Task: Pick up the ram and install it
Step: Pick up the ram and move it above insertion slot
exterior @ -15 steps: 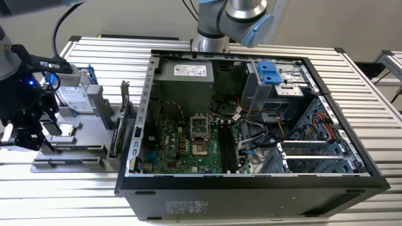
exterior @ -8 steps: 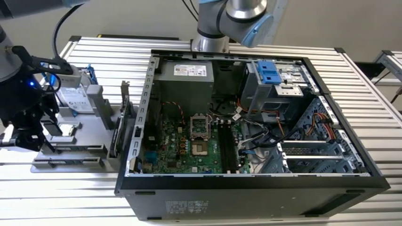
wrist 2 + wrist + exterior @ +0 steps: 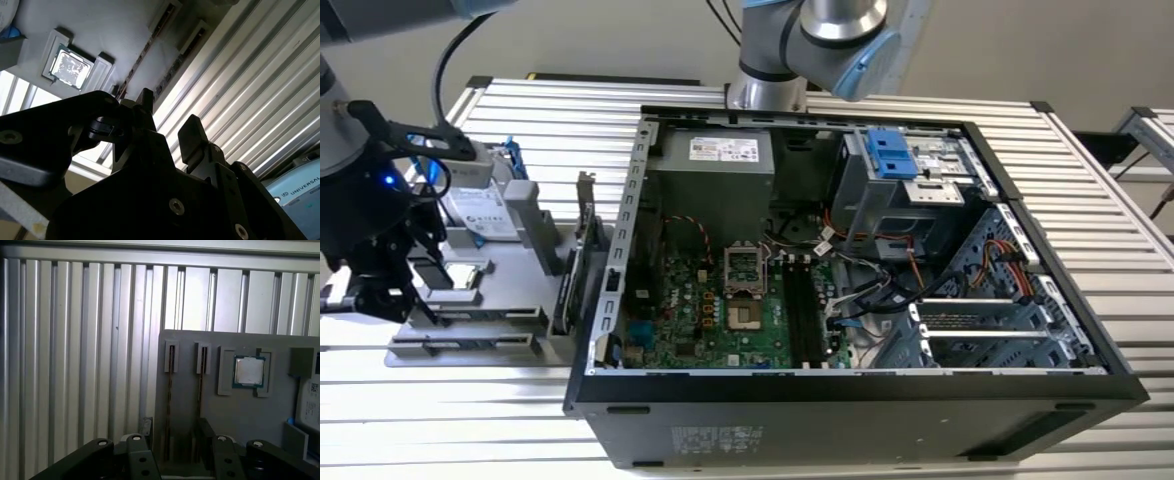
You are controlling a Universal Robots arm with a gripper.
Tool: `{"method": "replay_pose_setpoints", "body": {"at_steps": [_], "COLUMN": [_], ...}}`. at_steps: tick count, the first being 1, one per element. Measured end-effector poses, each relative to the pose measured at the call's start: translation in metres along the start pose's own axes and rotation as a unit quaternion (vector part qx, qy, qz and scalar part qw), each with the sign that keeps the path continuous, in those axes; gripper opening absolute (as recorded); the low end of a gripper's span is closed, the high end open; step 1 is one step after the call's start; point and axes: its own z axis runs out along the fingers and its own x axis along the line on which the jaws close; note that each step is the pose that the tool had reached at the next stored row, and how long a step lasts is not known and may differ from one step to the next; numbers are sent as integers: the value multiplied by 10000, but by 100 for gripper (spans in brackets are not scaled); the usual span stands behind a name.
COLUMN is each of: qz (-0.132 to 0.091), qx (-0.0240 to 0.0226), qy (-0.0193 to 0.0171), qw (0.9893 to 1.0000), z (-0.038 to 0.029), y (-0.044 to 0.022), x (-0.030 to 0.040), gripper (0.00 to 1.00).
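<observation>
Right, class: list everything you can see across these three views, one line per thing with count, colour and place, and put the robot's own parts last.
table: one, silver, slatted, under everything.
computer case: one, black, open, in the middle of the table.
motherboard: one, green, inside the case.
drive bracket: one, blue, inside the case.
parts tray: one, grey, beside the case at the exterior view's left.
ram sticks: two, dark, edge-on in the tray's slots.
processor: one, silver, in a tray pocket beside the ram slots.
hard drive: one, silver, on the tray.
arm: one, grey with blue caps, at the table's far edge.
gripper: one, black, open, over the tray by the ram sticks.
</observation>
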Motion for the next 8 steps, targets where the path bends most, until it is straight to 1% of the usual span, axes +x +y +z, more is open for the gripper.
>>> {"method": "replay_pose_setpoints", "body": {"at_steps": [8], "qz": [0], "qx": [0], "qy": [3], "qw": [10000], "z": [24], "y": [0], "x": [-1], "gripper": [100]}}
